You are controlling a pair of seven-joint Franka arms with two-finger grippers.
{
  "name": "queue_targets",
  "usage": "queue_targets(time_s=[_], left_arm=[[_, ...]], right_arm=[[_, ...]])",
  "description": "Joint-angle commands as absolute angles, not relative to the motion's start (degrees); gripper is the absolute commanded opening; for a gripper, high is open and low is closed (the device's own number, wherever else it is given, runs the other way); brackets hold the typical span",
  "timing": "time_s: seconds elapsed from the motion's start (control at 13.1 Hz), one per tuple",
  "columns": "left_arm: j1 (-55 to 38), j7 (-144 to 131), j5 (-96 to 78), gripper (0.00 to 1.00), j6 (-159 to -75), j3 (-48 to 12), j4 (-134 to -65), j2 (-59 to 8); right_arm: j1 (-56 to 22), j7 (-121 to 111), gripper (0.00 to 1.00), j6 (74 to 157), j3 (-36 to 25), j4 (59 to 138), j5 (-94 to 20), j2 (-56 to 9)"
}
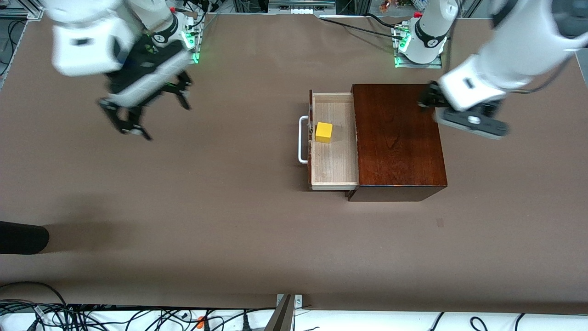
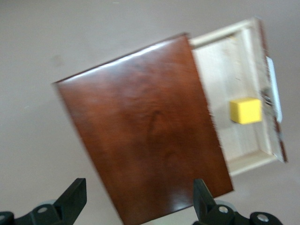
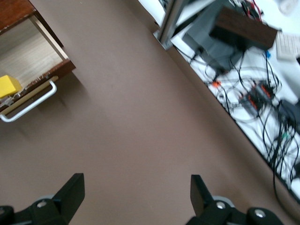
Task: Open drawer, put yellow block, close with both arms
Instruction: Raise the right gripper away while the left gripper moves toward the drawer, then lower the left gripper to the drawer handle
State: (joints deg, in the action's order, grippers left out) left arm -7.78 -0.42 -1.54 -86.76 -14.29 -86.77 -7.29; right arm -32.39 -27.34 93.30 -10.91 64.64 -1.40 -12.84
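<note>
The drawer (image 1: 333, 163) stands pulled out of the dark mahogany box (image 1: 399, 138), with its white bar handle (image 1: 302, 139) toward the right arm's end. The yellow block (image 1: 324, 132) lies in the pale tray, close to the drawer front. My left gripper (image 1: 428, 99) is open and empty over the box's corner at the left arm's end; its view shows the box (image 2: 140, 126), the tray (image 2: 225, 61) and the block (image 2: 245, 111). My right gripper (image 1: 154, 110) is open and empty over bare table, away from the drawer; its view shows the handle (image 3: 30, 103) and the block (image 3: 8, 86).
A black object (image 1: 23, 237) lies near the table's front edge at the right arm's end. Cables (image 1: 92, 317) run along the front edge, also shown in the right wrist view (image 3: 262, 98). Brown table surface (image 1: 206, 193) surrounds the box.
</note>
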Motion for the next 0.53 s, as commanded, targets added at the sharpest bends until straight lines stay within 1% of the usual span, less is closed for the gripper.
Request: queue_targets(time_s=[0.0, 0.15, 0.31, 0.46], left_arm=[[-10.4, 6.3, -2.0, 1.00, -88.8, -20.2, -85.0, -9.1], [-13.7, 12.9, -2.4, 1.00, -90.1, -21.1, -84.7, -10.7], [-18.7, 18.3, -2.1, 1.00, -95.0, -21.1, -84.7, -12.4], [-22.1, 24.7, -2.2, 1.00, -100.1, -21.1, -84.7, -15.9]], right_arm=[[-32.8, -27.2, 1.00, 91.6, -13.6, 71.7, -2.9, -5.5], [-31.4, -27.1, 1.00, 90.5, -14.3, 75.3, -2.9, -1.7], [-25.3, -26.7, 1.00, 89.5, -10.9, 77.3, -3.1, 0.5], [-19.4, -23.8, 1.00, 87.1, -7.4, 77.4, -3.2, 0.7]])
